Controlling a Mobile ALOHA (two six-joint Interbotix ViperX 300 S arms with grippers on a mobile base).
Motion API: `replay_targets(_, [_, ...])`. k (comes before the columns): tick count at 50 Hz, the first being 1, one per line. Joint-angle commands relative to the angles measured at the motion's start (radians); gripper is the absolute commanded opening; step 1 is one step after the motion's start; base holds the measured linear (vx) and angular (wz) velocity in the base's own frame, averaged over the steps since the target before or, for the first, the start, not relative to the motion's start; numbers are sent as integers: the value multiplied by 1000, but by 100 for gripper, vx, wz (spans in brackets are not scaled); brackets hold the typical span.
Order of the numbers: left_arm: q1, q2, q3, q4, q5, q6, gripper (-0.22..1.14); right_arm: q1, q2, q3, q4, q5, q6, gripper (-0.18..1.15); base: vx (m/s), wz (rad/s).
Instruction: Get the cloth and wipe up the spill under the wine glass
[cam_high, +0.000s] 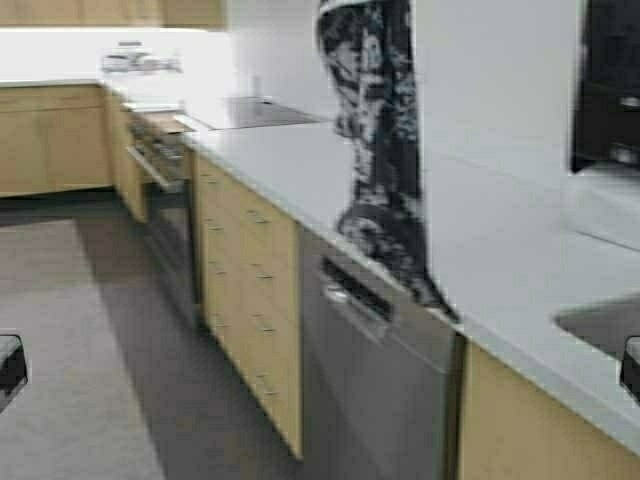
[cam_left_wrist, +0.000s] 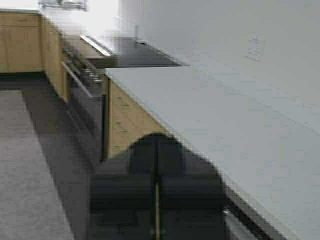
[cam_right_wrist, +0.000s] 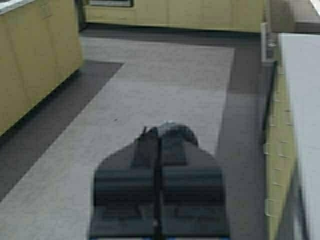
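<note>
The cloth (cam_high: 375, 150), dark with a pale floral pattern, hangs long and limp from above the top edge of the high view, in front of the counter; its lower end drapes near the counter's front edge. In the right wrist view my right gripper (cam_right_wrist: 160, 134) is shut, with a small grey-dark lump of the cloth (cam_right_wrist: 176, 133) pinched at its tips, above the floor. My left gripper (cam_left_wrist: 156, 142) is shut and empty, beside the counter's front edge. The wine glass and the spill are out of view.
A long pale counter (cam_high: 300, 170) runs from the back left to the front right. It has a black cooktop (cam_high: 255, 112), an oven (cam_high: 165, 200), drawers, a steel dishwasher (cam_high: 380, 370) and a sink (cam_high: 605, 325). The floor at left is pale grey with a dark border.
</note>
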Motion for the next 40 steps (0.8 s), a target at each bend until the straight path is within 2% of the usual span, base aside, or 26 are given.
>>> replay_targets(1, [0,14,-15,0,-9,3,2,2,-8,-2,3,-15,-2,6,5,47])
replay_targets(12, [2,11,-18,0,-11,2,2,3,-6,34,3,-15,-2,6,6,49])
replay_targets(40, [2,-32,-15,-2,-11,-8,2,-25,28,28,12,-18,-3,6,8,47])
